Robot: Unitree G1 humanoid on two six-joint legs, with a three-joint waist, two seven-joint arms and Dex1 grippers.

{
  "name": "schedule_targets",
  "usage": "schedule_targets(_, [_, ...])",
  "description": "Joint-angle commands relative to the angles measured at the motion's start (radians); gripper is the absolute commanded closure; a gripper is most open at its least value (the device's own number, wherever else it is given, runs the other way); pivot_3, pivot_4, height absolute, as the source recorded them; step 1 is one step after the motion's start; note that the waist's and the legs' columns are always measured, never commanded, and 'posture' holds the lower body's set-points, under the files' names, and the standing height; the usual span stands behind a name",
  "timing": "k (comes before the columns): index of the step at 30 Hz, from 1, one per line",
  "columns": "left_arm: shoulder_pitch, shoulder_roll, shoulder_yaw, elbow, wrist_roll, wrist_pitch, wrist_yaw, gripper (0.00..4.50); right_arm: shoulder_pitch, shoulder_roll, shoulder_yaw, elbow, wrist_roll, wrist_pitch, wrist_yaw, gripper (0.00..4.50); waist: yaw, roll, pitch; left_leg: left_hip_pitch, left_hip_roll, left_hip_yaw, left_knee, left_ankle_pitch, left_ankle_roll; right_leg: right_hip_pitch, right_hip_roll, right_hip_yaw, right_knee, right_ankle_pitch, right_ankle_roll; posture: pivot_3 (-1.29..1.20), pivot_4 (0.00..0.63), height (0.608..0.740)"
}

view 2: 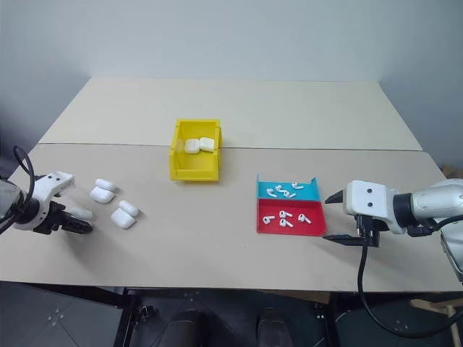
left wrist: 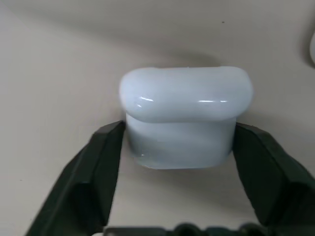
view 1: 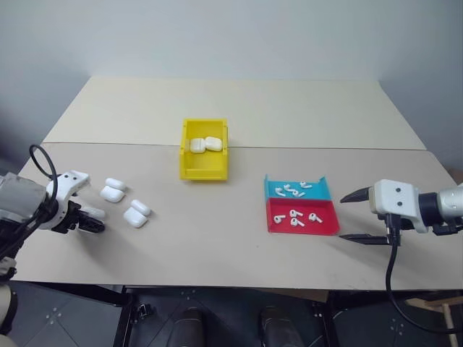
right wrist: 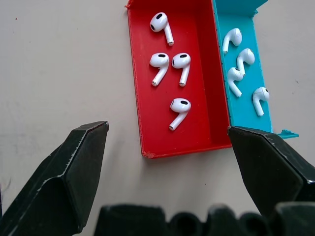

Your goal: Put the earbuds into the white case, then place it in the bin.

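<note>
1. At the table's left edge, the left gripper (left wrist: 179, 147) is clamped on the white case (left wrist: 184, 115), one black finger pressed against each side of it.
2. That case is small, glossy and rounded, with its lid hinged open, and it sits on the beige table (view 1: 217, 238).
3. Just beyond it lie two more white cases (view 1: 113, 189) (view 1: 137, 213), both with lids open, resting near each other on the table.
4. Toward the middle of the table stands the yellow bin (view 1: 203, 148), open-topped with tall walls, well apart from the held case. Two closed white cases (view 1: 204, 144) already lie inside it, side by side.
5. On the right side of the table, a shallow red tray (right wrist: 142, 118) and a shallow blue tray (right wrist: 268, 120) touch along one long side.
6. Four tiny white earbuds (right wrist: 170, 66) with short stems lie in the red tray; four more earbuds (right wrist: 243, 73) lie in the blue one.
7. Beside the trays, the right gripper (view 1: 358, 216) hovers with its fingers spread wide and nothing between them.
</note>
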Motion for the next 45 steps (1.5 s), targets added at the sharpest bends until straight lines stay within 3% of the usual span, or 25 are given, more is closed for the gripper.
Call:
schedule_targets(1, [0.018,-0.008,-0.007,-0.008,-0.009,0.006,-0.028,1.71,-0.011,-0.016,-0.030,-0.021,0.004,-0.001,-0.005,0.00,0.000,0.000,0.000,0.000,0.000,0.000,0.000,0.000,0.000,0.000,0.000,0.000,0.000,0.000,0.000,0.00,0.150,0.740])
schedule_targets(9, [0.014,0.036,0.070,-0.085,-0.015,-0.012,-0.010,1.71,-0.004,-0.021,-0.045,-0.023,0.004,-0.003,-0.008,0.00,0.000,0.000,0.000,-0.001,0.000,0.000,0.000,0.000,0.000,0.000,0.000,0.000,0.000,0.000,0.000,0.00,0.150,0.740])
schedule_targets(13, [0.025,0.125,0.141,-0.210,-0.049,-0.011,-0.045,1.71,-0.001,-0.027,-0.057,-0.018,0.004,-0.005,-0.009,0.00,-0.001,-0.004,0.002,-0.003,0.000,-0.001,0.001,0.000,0.000,-0.001,0.000,-0.001,0.000,0.000,0.000,0.00,0.150,0.740])
schedule_targets(17, [0.050,0.186,0.294,-0.390,-0.142,0.023,-0.070,1.71,0.003,-0.033,-0.073,-0.015,0.002,-0.005,-0.013,0.00,-0.004,-0.005,0.003,-0.004,0.000,-0.001,0.002,0.000,0.000,-0.002,0.000,-0.001,-0.001,0.000,0.000,0.00,0.150,0.740])
schedule_targets(21, [0.124,0.146,0.521,-0.581,-0.265,0.023,-0.083,1.71,0.006,-0.049,-0.110,-0.012,0.002,-0.004,-0.016,0.00,-0.004,-0.005,0.003,-0.004,0.000,-0.001,0.002,0.000,0.000,-0.002,0.000,-0.001,-0.001,0.000,0.000,0.00,0.150,0.740])
schedule_targets(23, [0.163,0.024,0.663,-0.690,-0.352,-0.027,-0.071,1.71,-0.001,-0.060,-0.136,-0.023,0.024,0.012,-0.007,0.00,-0.004,-0.004,0.002,-0.003,0.000,0.000,0.002,0.000,0.000,-0.002,0.000,-0.001,-0.001,0.000,0.000,0.00,0.150,0.740])
schedule_targets(26, [0.223,-0.298,0.826,-0.820,-0.461,-0.216,0.030,1.71,-0.030,-0.084,-0.151,-0.047,0.057,0.063,0.008,0.00,0.000,-0.001,0.000,-0.002,0.000,-0.001,0.003,0.000,0.000,0.000,-0.001,-0.001,0.000,0.000,0.000,0.00,0.150,0.740])
schedule_targets(28, [0.300,-0.520,0.778,-0.857,-0.439,-0.424,0.090,1.71,-0.059,-0.122,-0.126,-0.074,0.073,0.120,0.035,0.00,0.000,0.000,0.000,-0.003,0.001,-0.001,0.007,0.000,0.000,0.000,0.000,-0.001,0.002,0.000,0.000,0.00,0.150,0.740])
schedule_targets(31, [0.390,-0.716,0.658,-0.824,-0.385,-0.649,0.096,1.71,-0.124,-0.168,-0.052,-0.115,0.089,0.195,0.078,0.00,-0.005,0.000,-0.001,-0.003,0.000,0.000,0.010,0.000,0.000,0.002,-0.001,0.001,0.002,0.001,0.001,0.00,0.150,0.740])
schedule_targets(36, [0.445,-0.870,0.502,-0.599,-0.305,-1.052,-0.059,1.71,-0.297,-0.139,0.153,-0.179,0.038,0.327,0.081,0.00,-0.006,0.000,-0.002,0.001,0.000,0.000,0.010,0.000,0.000,0.005,-0.001,0.001,0.001,0.001,0.001,0.00,0.150,0.740])
schedule_targets(39, [0.449,-0.882,0.451,-0.482,-0.290,-1.230,-0.176,1.71,-0.383,-0.083,0.255,-0.190,-0.006,0.433,0.042,0.36,-0.008,0.000,-0.002,0.001,0.000,0.000,0.009,0.000,0.000,0.005,0.000,0.001,-0.001,0.001,0.001,0.00,0.150,0.740])
schedule_targets(45, [0.462,-0.884,0.408,-0.377,-0.290,-1.406,-0.248,1.71,-0.463,-0.001,0.379,-0.179,-0.093,0.588,-0.031,0.36,0.000,0.000,-0.002,-0.004,0.000,-0.001,0.010,-0.001,0.001,0.001,-0.001,0.001,-0.001,0.001,0.002,0.00,0.150,0.740])
